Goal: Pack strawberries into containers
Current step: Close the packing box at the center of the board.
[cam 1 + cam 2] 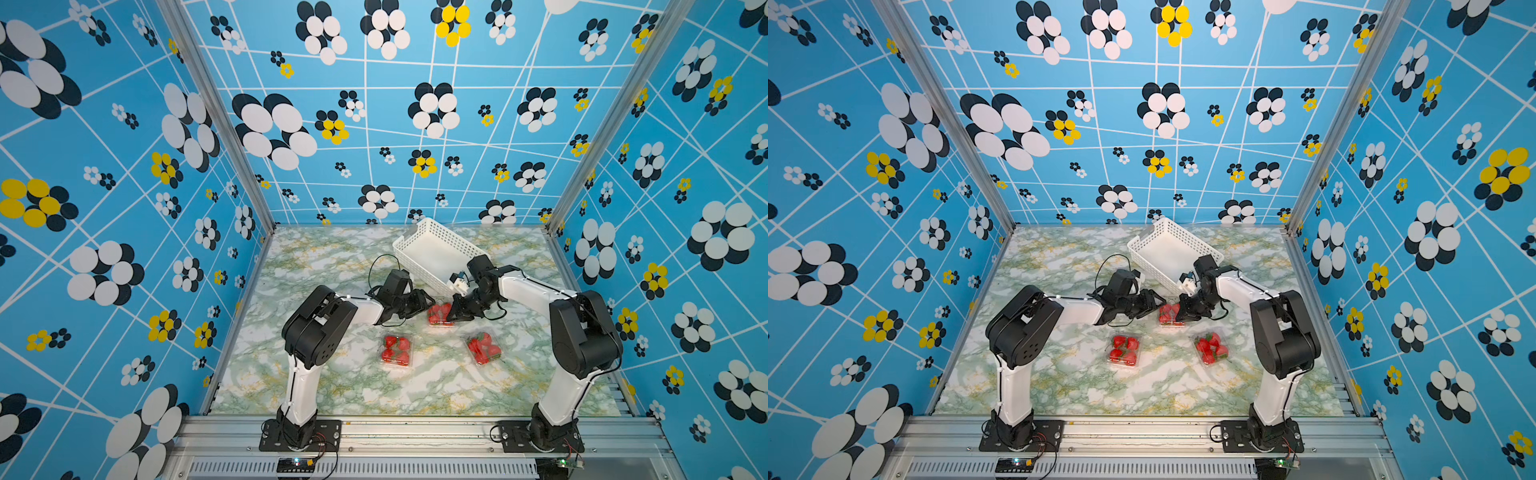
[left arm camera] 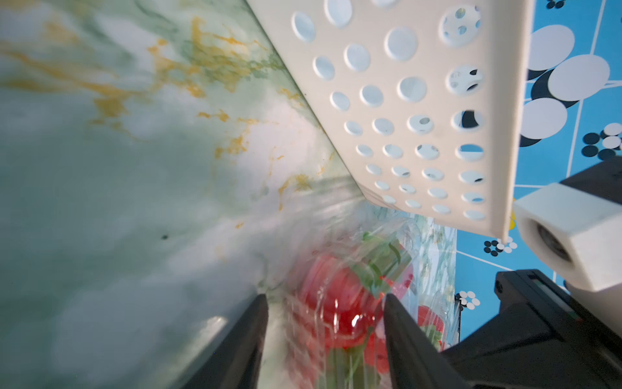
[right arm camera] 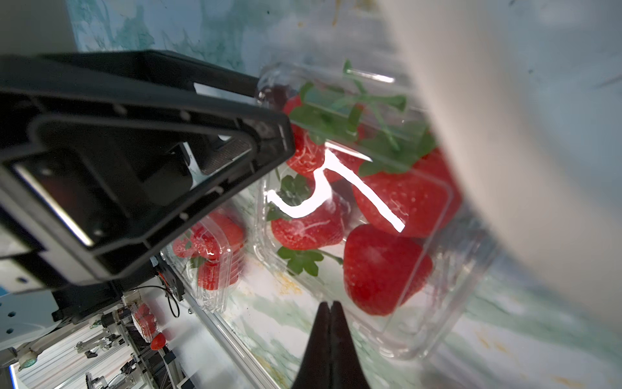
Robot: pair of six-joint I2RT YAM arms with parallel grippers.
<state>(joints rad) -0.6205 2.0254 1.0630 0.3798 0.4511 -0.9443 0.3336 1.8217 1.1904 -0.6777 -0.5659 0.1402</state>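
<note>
Right claw (image 3: 331,308) pinched together — strawberries (image 3: 383,269) glossy red inside clear container (image 3: 420,336).

Finds red, green-capped strawberries (image 1: 397,349); clear containers (image 1: 495,362); white hole-patterned basket (image 1: 436,249); green-white marbled counter (image 1: 332,386) veined yellow; blue flower-patterned walls (image 1: 124,166).

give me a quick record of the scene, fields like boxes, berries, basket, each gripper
far box: clear, strawberries inside, between both grippers
two nearer boxes: clear, filled with strawberries
basket: white, behind the far box
left gripper: open, at the far box
right gripper: shut, beside the far box
</note>
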